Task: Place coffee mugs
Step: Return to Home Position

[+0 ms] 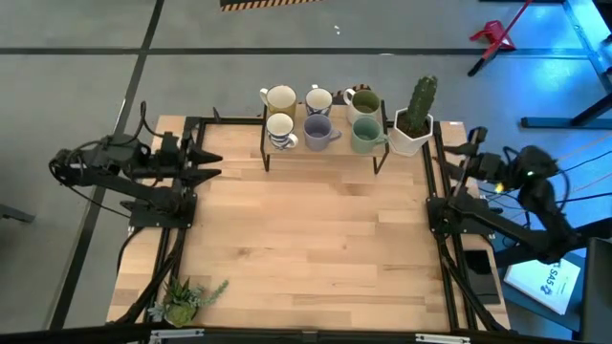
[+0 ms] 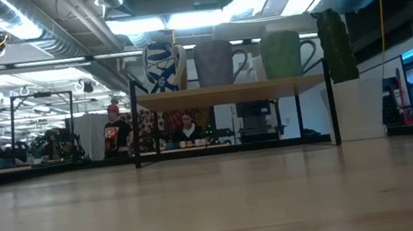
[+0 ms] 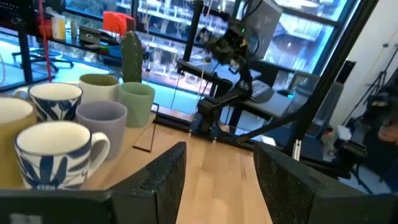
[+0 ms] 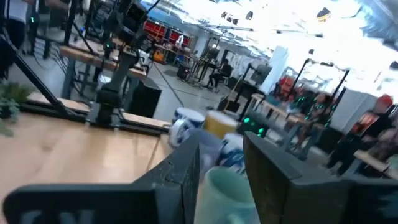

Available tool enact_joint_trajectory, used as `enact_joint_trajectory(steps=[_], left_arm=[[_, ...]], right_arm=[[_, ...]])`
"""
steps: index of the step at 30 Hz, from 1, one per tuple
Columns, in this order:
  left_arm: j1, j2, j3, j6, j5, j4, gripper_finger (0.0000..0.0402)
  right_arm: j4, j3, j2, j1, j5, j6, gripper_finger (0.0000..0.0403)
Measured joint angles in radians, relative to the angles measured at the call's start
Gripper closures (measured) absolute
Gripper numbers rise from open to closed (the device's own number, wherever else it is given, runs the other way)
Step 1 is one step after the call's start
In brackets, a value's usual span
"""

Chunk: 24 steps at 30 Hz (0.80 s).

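Coffee mugs (image 1: 318,99): six, two rows of three on the shelf (image 2: 227,90), far edge of tabletop (image 1: 316,248).
Front row: patterned mug (image 1: 280,131), purple mug (image 1: 320,131), green mug (image 1: 365,135).
Left gripper (image 3: 217,177): fingers apart, empty, at tabletop's left side.
Right gripper (image 4: 221,165): fingers apart, empty, right side near cactus pot (image 1: 413,129).

High: straight down, far. Low: table-level, facing shelf (image 2: 227,90). Wrists: close, toward shelf.

- We read one marking only: blue letters, seemingly "SAS", on a white box (image 1: 547,280) beside the table (image 1: 316,239).
- Its remaining print is too small for us to read.
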<state>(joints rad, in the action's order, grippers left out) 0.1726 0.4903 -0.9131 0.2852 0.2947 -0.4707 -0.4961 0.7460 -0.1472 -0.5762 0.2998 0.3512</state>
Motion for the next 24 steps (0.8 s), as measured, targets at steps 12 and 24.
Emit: enact_joint_trajectory(steps=[12, 24], left_arm=[[0.000, -0.304, 0.457, 0.030, 0.001, 0.297, 0.0219], [0.000, -0.480, 0.714, 0.075, -0.016, 0.422, 0.0219]], right_arm=[[0.181, -0.281, 0.134, 0.000, 0.036, -0.080, 0.0292], [0.618, -0.615, 0.144, 0.047, 0.202, -0.264, 0.0292]])
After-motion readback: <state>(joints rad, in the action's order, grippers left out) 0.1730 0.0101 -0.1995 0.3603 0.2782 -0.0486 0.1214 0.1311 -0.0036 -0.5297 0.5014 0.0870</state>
